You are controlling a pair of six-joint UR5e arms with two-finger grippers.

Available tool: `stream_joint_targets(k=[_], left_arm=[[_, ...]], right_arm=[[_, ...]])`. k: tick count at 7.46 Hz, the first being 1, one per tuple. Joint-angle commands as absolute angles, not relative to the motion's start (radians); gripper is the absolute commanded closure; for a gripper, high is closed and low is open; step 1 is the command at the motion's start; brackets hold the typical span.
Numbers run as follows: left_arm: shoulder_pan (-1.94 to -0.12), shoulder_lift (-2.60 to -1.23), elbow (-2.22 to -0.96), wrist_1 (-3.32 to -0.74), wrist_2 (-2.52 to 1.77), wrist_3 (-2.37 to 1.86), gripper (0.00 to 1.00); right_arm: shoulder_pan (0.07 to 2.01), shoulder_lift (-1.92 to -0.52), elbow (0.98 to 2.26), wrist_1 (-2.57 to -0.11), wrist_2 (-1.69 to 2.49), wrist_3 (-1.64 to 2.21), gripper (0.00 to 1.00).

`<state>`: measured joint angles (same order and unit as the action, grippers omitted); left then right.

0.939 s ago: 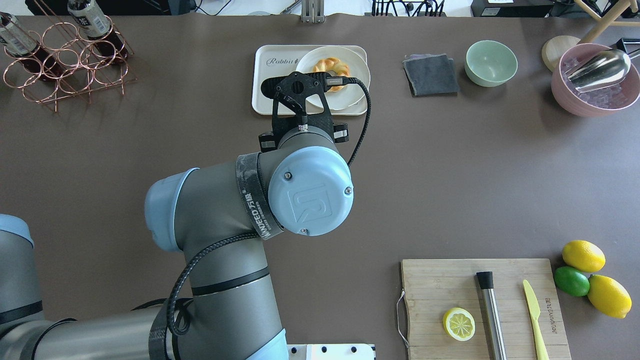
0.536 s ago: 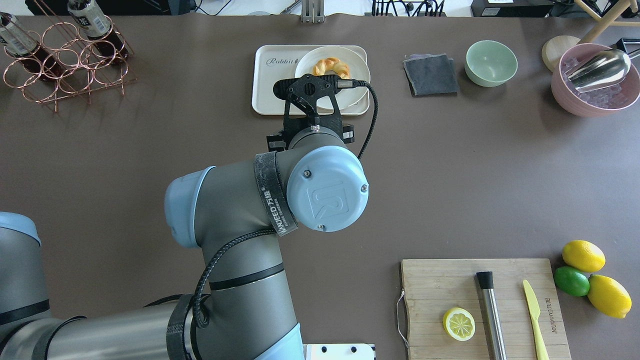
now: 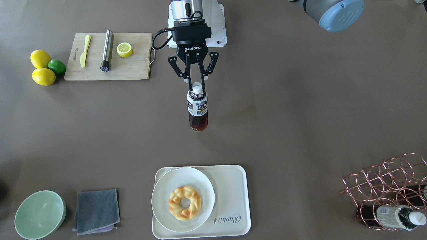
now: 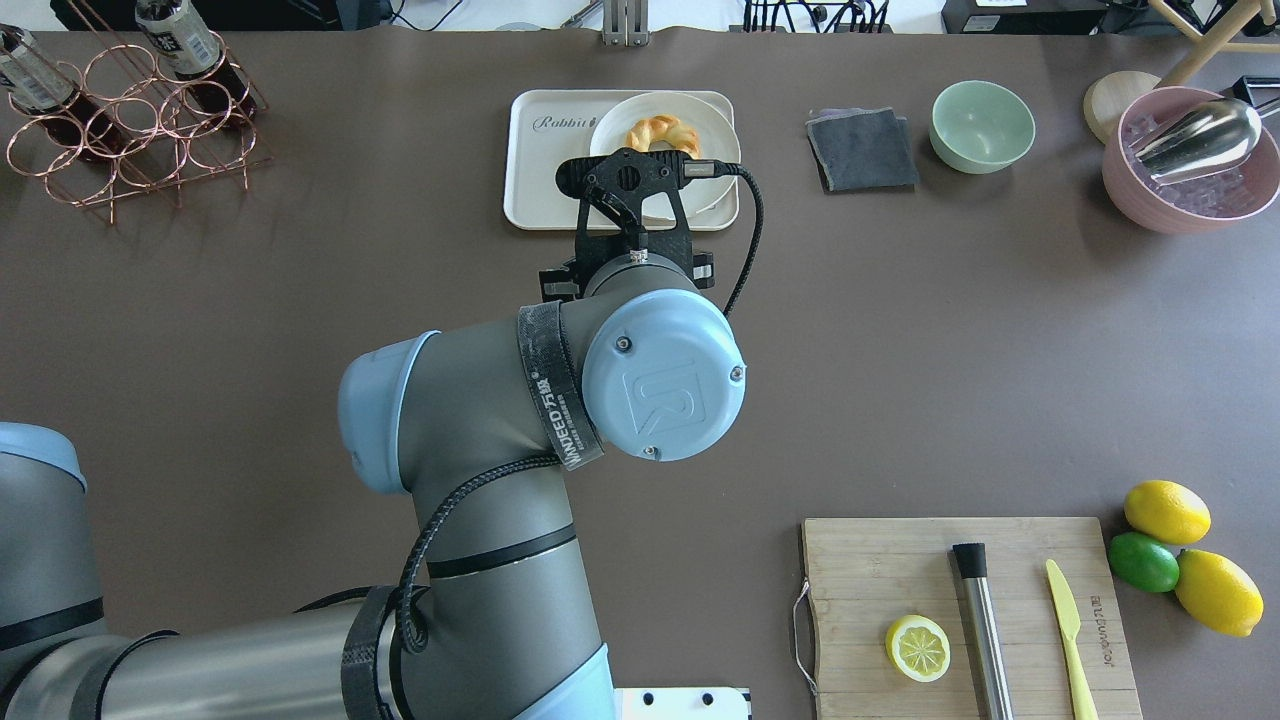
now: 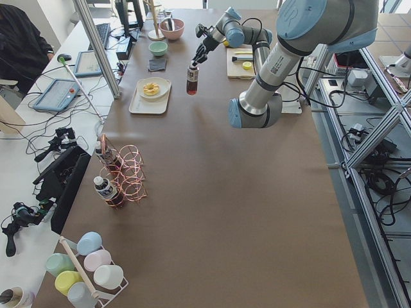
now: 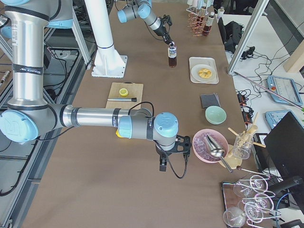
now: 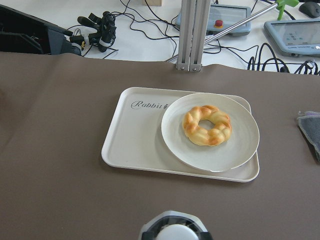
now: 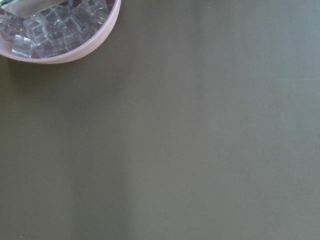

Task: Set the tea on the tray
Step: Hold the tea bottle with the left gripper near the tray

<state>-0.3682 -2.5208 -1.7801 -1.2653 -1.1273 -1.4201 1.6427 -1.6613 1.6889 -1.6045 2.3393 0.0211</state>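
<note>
Up close, the right gripper (image 6: 161, 166) hovers beside the ice bowl (image 6: 195, 148); it is open. Farther off, the left gripper (image 3: 197, 82) pinches the tea (image 3: 197, 111) by its cap, bottle upright, well short of the tray (image 3: 233, 196).

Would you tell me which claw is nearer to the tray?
Left. The left claw, holding the tea by its cap, hangs on the robot's side of the tray; the right claw sits far off beside the pink ice bowl.
</note>
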Motion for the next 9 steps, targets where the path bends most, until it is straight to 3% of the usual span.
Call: stream_joint_targets(k=[1,9], left_arm=[[-0.368,-2.519,-1.769,-1.267,-1.135,-1.404,1.00],[-0.385,-2.523,-1.747,-1.270,-1.253,-1.375,1.00]], right_arm=[[1.643,-1.661,1.689,-1.605,2.339,0.021,0.00],[1.641,-1.657,1.684,-1.605,2.339,0.023,0.00]])
